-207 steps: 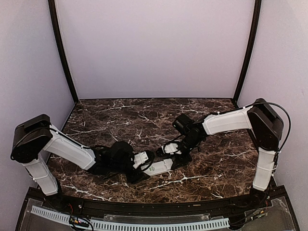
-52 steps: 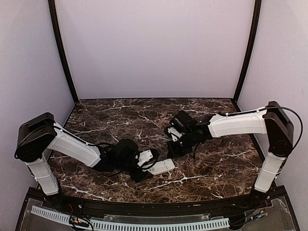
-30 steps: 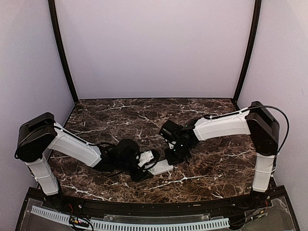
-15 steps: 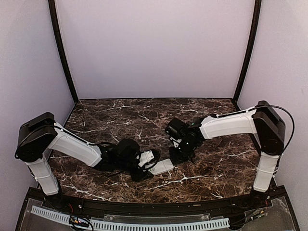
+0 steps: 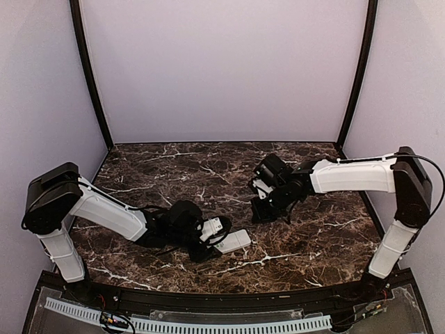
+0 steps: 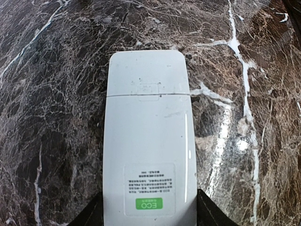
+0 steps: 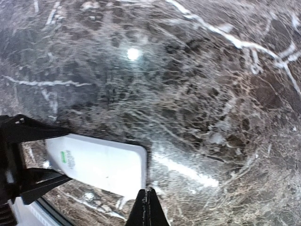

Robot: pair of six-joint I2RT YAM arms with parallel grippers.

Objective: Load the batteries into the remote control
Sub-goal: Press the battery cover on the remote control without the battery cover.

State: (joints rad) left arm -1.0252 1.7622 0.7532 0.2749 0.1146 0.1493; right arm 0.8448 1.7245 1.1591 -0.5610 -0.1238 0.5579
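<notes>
Remote control lies back-up on the desk, its label end clamped in the left claw to present the closed battery cover steadily, while the right claw, fingers together and empty, now stands farther from it than half a second earlier.

Lab robot cell, not a home. Plain lilac panel walls box in the top, left and right of frame. Black straight corner poles, dark brown white-veined marble-look tabletop, white slotted cable duct along bottom edge. My white-and-black arms are bolted at the bottom corners.
</notes>
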